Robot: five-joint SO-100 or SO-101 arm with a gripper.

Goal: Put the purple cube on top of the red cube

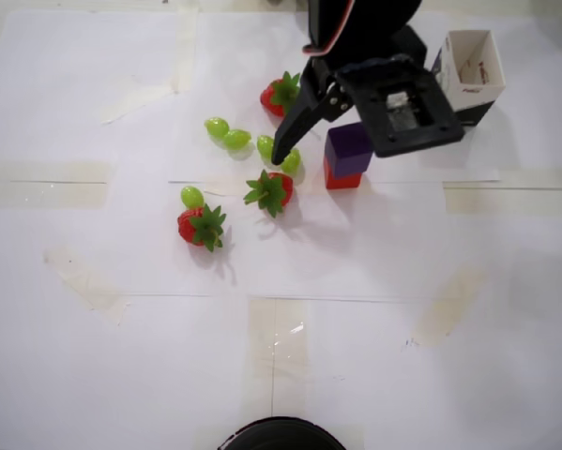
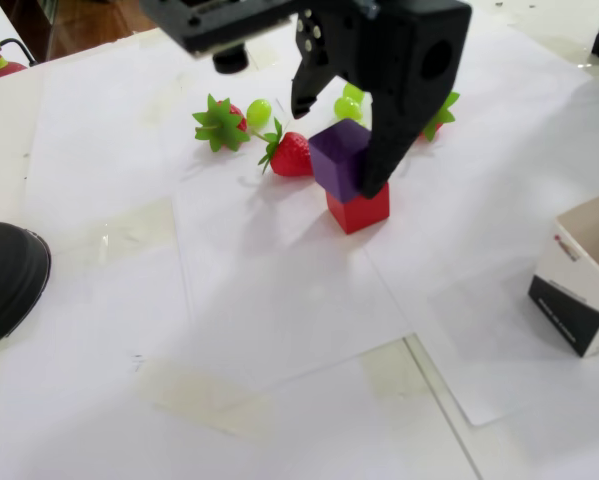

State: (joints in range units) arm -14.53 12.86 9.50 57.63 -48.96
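Two cubes form a stack near the middle of the paper-covered table (image 2: 279,320). Nearest the fixed camera, a dark rounded object (image 2: 4,280) sits at the left edge, and a small open white-and-black box (image 2: 584,285) stands at the right edge, well apart from the stack. Beyond these, the red cube (image 2: 359,210) rests on the paper with the purple cube (image 2: 337,158) on top of it, turned a little so its corners overhang the red one; in the overhead view the purple cube (image 1: 348,147) hides most of the red cube (image 1: 337,178). The gripper (image 2: 337,140) hangs over the stack with its claw spread wide: one finger (image 2: 387,150) stands against the purple cube's right side as the fixed view shows it, perhaps touching it, though that view does not make the contact clear, while the other finger (image 2: 304,90) is swung up and away to the left, clear of the cube. In the overhead view the gripper (image 1: 318,157) shows the same wide gap. Just behind and to the left of the stack lies a strawberry (image 2: 291,152), then another strawberry (image 2: 222,122) with a green grape (image 2: 258,111) beside it. Farther back, more grapes (image 2: 349,100) and a third strawberry (image 2: 437,115) lie partly hidden by the arm.
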